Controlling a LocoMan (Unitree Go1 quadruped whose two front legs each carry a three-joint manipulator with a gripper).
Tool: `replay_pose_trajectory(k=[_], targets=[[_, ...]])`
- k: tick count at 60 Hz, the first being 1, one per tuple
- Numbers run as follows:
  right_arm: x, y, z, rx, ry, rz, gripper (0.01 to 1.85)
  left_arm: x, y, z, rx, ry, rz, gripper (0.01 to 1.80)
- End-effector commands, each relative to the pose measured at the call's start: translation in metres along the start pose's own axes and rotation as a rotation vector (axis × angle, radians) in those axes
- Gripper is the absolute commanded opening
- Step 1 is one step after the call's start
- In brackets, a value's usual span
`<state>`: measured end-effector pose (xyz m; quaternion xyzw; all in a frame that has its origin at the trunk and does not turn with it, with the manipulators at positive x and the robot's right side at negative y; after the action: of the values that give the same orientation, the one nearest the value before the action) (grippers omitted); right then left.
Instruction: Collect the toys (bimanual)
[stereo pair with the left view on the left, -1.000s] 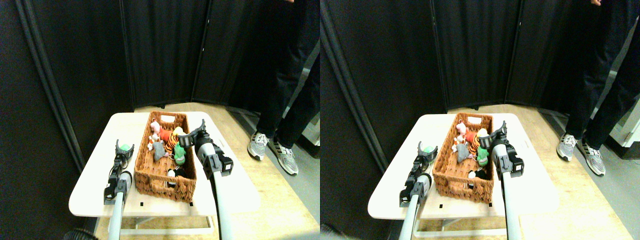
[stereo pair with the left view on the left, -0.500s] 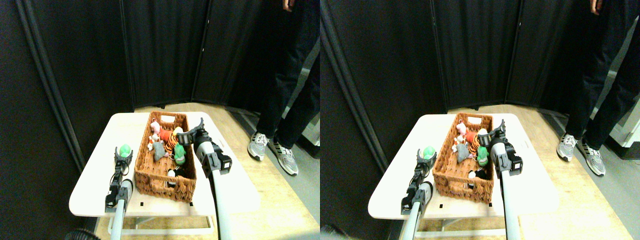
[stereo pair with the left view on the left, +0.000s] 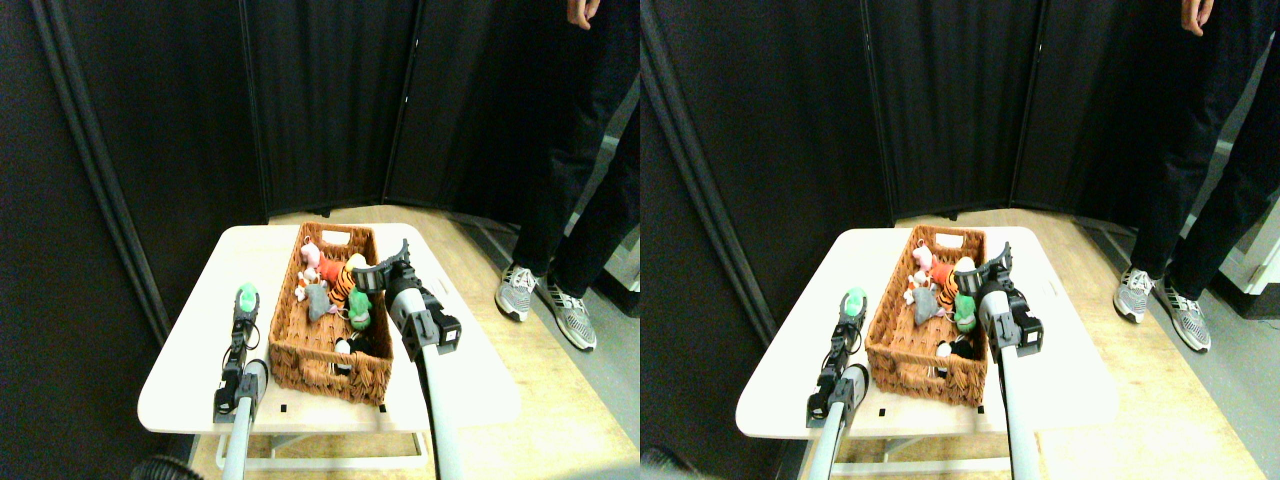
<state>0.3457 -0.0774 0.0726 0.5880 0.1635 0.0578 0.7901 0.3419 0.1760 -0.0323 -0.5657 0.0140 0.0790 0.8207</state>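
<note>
A long brown wicker basket (stereo pair with the left view on the left: 300, 352) stands on the white table (stereo pair with the left view on the left: 185, 375). In it lie several toys: a pink one (stereo pair with the left view on the left: 309, 255), an orange tiger-striped one (stereo pair with the left view on the left: 341, 279), a grey one (stereo pair with the left view on the left: 317, 300), a green one (stereo pair with the left view on the left: 360, 310) and a black-and-white one (stereo pair with the left view on the left: 350, 345). Left of the basket, my left gripper (stereo pair with the left view on the left: 245, 305) is shut on a small green toy (stereo pair with the left view on the left: 246, 295) close above the table. My right gripper (stereo pair with the left view on the left: 385, 260) hangs open over the basket's right rim, with nothing between its jaws.
A person in dark trousers stands at the right, with grey shoes (stereo pair with the left view on the left: 517, 290) on the wooden floor beside the table and a hand (stereo pair with the left view on the left: 580, 10) at the top edge. Black curtain panels (stereo pair with the left view on the left: 320, 100) close off the back.
My left gripper's jaws have closed in on the green toy, which they stood open around a second ago. The right gripper has hardly moved.
</note>
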Motion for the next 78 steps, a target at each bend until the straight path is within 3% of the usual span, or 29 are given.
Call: replay_pose_trajectory(k=[1, 7, 15, 35, 51, 78], targets=[[-0.002, 0.010, 0.002, 0.009, -0.027, 0.058, 1.07, -0.002, -0.023, 0.008, -0.009, 0.001, -0.050, 0.01], [-0.004, 0.009, 0.004, 0.010, -0.026, 0.064, 1.11, -0.003, -0.038, 0.015, -0.009, 0.045, -0.086, 0.01], [-0.001, 0.003, 0.010, -0.001, -0.047, 0.060, 1.04, -0.001, -0.061, 0.022, -0.008, 0.120, -0.131, 0.01], [0.006, -0.009, 0.021, 0.006, -0.100, 0.016, 1.09, -0.003, -0.110, 0.013, 0.001, 0.204, -0.139, 0.01], [0.012, -0.013, 0.031, -0.007, -0.148, 0.012, 1.13, -0.010, -0.149, -0.015, -0.050, 0.309, -0.142, 0.01], [0.016, -0.019, 0.044, 0.003, -0.205, 0.008, 1.09, -0.016, -0.178, -0.061, -0.075, 0.406, -0.142, 0.01]])
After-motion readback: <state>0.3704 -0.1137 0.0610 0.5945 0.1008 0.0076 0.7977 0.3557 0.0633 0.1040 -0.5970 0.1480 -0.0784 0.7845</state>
